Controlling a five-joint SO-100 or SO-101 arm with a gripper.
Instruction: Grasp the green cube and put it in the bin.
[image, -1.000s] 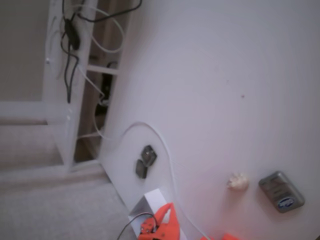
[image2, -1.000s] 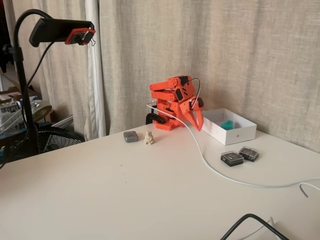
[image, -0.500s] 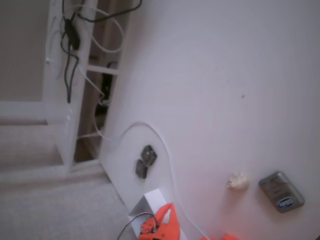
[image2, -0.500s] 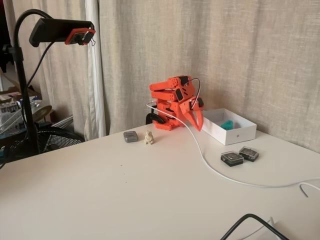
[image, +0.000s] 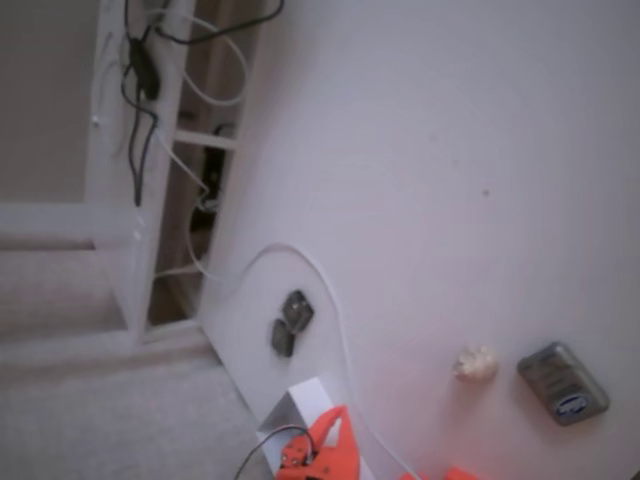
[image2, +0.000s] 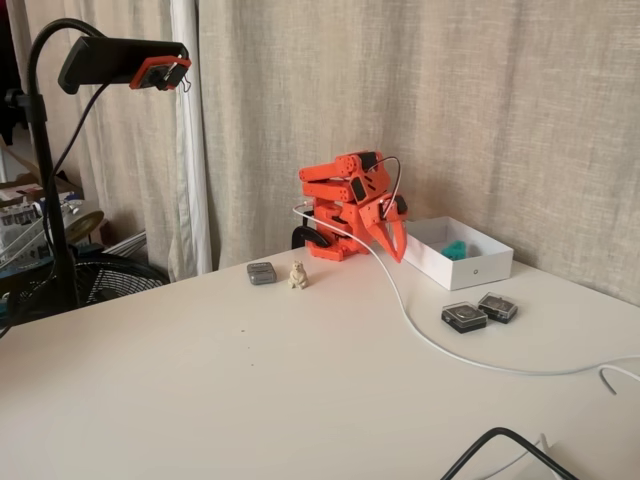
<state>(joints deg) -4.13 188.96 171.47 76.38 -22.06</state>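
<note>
As the green cube (image2: 455, 249) is seen lying inside the bin (image2: 470, 269), placement is judged complete; the end effector (image2: 397, 255) is pressed together, empty, beside the bin; only parking is required.

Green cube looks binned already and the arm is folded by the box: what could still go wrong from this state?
1. The gripper hangs close to the bin wall, so a swing toward it might nudge the bin.
2. The white cable runs from the arm across the table; arm motion could drag it into the two dark pieces.
3. The green cube is hidden in the other fixed view, so that camera cannot confirm placement.
</note>
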